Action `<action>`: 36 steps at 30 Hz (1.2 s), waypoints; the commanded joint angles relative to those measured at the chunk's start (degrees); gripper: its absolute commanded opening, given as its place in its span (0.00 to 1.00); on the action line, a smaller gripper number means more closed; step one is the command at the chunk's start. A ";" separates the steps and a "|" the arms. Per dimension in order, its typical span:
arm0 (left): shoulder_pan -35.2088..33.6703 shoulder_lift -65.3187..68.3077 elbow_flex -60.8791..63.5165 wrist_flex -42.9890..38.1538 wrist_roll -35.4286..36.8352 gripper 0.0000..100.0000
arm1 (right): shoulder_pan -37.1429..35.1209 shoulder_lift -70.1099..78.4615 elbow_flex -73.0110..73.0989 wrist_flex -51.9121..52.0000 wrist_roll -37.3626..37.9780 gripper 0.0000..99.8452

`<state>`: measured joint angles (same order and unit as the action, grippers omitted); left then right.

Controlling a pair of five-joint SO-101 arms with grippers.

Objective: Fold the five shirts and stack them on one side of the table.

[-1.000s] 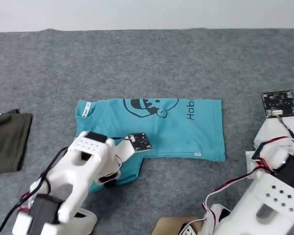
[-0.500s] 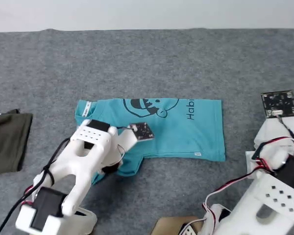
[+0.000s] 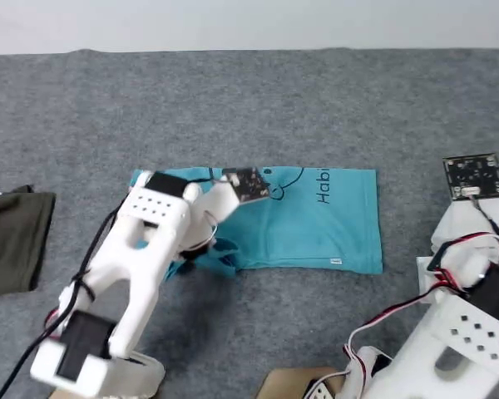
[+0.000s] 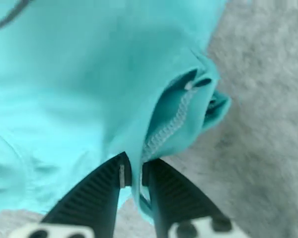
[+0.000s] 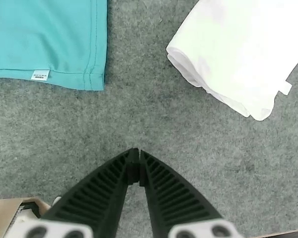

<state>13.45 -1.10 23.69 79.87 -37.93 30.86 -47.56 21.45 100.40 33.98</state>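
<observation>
Surface: a table (image 3: 316,108) covered in grey felt-like carpet, running to a pale wall (image 3: 249,25) at the far edge.

Task item: a teal shirt (image 3: 316,224) lies flat at mid-table, printed side up, its long axis running left to right.

Change noted: over the last second the left arm (image 3: 141,258) has swung from the near edge towards the far side. The shirt's sleeve flap, which previously stuck out towards the near edge, has been drawn inward and now sits bunched along the near hem. The right arm (image 3: 461,332) has not moved.

Left gripper (image 4: 135,171): fingers clamped on a fold of the teal fabric beside a stitched hem.

Right gripper (image 5: 134,166): fingers pressed together, empty, hanging over bare carpet near the shirt's near right corner.

Surroundings: a dark olive shirt (image 3: 12,237), folded, lies at the table's left edge, well apart from the teal one. A white shirt (image 5: 238,54), folded, lies at the right edge. A piece of cardboard (image 3: 283,384) shows at the near edge.

Obstruction: in the high view the left arm covers the teal shirt's left portion.
</observation>
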 commanded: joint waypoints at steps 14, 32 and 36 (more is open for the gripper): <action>-3.34 17.32 -27.65 4.66 0.62 0.00 | 1.01 -1.19 -0.35 2.15 0.53 0.01; -5.19 17.05 -27.65 -1.14 -0.70 0.13 | 0.92 -1.27 4.40 2.07 0.53 0.01; -5.36 15.74 -28.62 1.93 -1.05 0.12 | 0.92 -1.27 4.31 2.07 0.53 0.01</action>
<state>8.35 16.84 -1.54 79.78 -38.46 30.86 -47.65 26.29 100.40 33.98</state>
